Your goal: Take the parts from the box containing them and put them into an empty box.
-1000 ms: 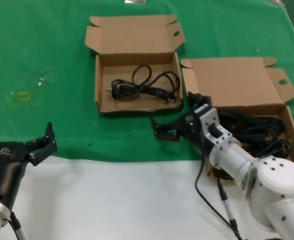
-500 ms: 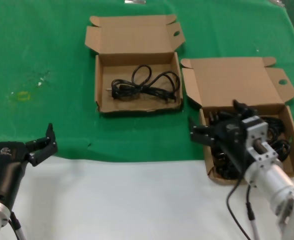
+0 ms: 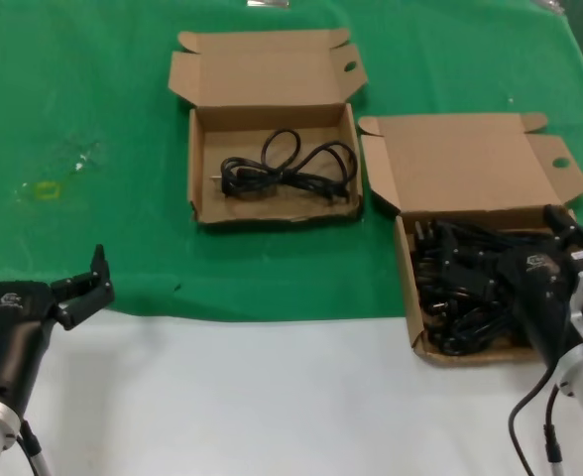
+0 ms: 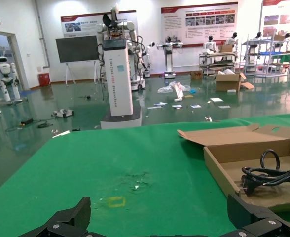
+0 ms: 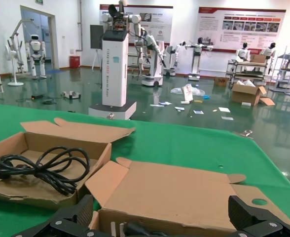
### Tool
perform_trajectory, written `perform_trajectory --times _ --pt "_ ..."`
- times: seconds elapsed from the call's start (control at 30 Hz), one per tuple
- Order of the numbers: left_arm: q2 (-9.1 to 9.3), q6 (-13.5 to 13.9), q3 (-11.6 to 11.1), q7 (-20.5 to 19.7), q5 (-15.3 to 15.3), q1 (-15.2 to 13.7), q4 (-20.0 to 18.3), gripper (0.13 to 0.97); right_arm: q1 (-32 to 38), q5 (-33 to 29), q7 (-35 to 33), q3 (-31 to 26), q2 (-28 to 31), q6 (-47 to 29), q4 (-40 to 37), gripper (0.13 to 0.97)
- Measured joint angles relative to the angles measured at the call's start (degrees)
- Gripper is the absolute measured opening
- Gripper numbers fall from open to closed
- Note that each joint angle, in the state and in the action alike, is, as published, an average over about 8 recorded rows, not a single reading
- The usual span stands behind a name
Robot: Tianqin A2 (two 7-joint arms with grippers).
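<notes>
The box containing the parts point(image 3: 407, 288) stands at the right, lid open, full of tangled black power cords point(image 3: 470, 297). My right gripper point(image 3: 510, 248) hangs open and empty over this tray, just above the cords. In the right wrist view its open gripper point(image 5: 162, 222) faces the box's raised lid point(image 5: 184, 192), with a plug point(image 5: 130, 229) just below. The other box point(image 3: 200, 159), farther back and left, holds one looped cord point(image 3: 291, 171), which also shows in the right wrist view point(image 5: 41, 168). My left gripper point(image 3: 39, 283) is parked open at the front left.
Green cloth point(image 3: 93, 89) covers the far table. A white surface point(image 3: 272, 397) lies in front. A small yellow mark point(image 3: 46, 188) sits on the cloth at the left. The left wrist view shows the cloth and the one-cord box point(image 4: 224, 173).
My right gripper has swung right, from the gap in front of the two boxes to above the full box's tray, still open and empty. The left arm has not moved.
</notes>
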Motion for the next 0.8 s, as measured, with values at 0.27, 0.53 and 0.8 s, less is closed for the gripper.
perform_trajectory --times 0.27,0.53,0.8 --pt "0.0 0.0 0.0 0.0 0.0 0.0 0.0 0.966 -0.2 -0.1 0.1 0.1 0.0 0.1 0.2 0.966" --pt "0.0 0.0 0.0 0.0 0.0 0.0 0.0 0.966 -0.2 -0.1 0.1 0.1 0.0 0.1 0.2 0.966" --pt "0.0 0.0 0.0 0.0 0.0 0.0 0.0 0.966 -0.2 -0.1 0.1 0.1 0.0 0.1 0.2 0.966"
